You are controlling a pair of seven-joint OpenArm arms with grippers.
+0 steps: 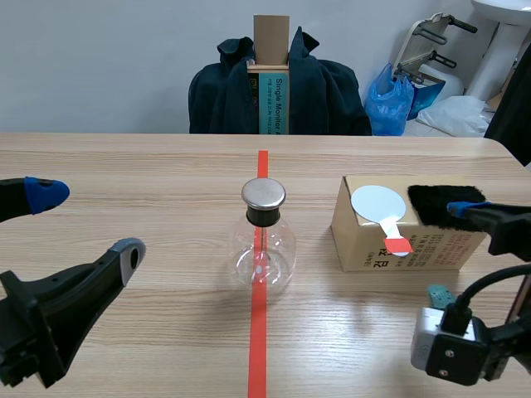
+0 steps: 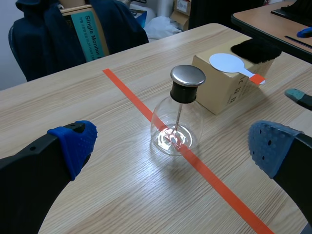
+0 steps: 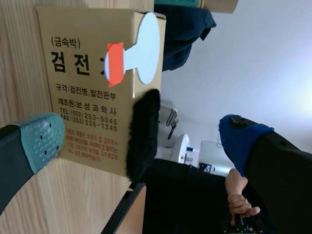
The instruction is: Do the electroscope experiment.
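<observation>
The glass electroscope flask [image 1: 262, 240] stands upright at the centre of the scene view, on the orange-red tape line [image 1: 258, 340], its round metal cap [image 1: 264, 194] on a black neck and a thin rod hanging down inside. Right of it, apart from it, lies a cardboard box [image 1: 365, 249] with Korean print on its side. On the box top rest a white round paddle [image 1: 378, 203], whose orange-red handle tip juts over the front edge, and, just to its right, a black fur cloth [image 1: 431, 201]. The right gripper [image 1: 449, 253] comes in from the lower right, rolled onto its side with its fingers spread wide: the blue-padded one is level with the fur cloth and the teal-padded one sits low in front of the box; neither clasps anything. The left gripper [image 1: 87, 222] hangs at the lower left, well apart from the flask, its fingers also spread wide and holding nothing. The light wooden table [image 1: 149, 174] runs toward the top of the frame, where a chair draped in a dark jacket [image 1: 332, 91] holds a tall carton [image 1: 271, 75]. A blue bag [image 1: 390, 99] sits at the upper right. In the right wrist view a person's hand [image 3: 239, 197] shows beyond the box.
</observation>
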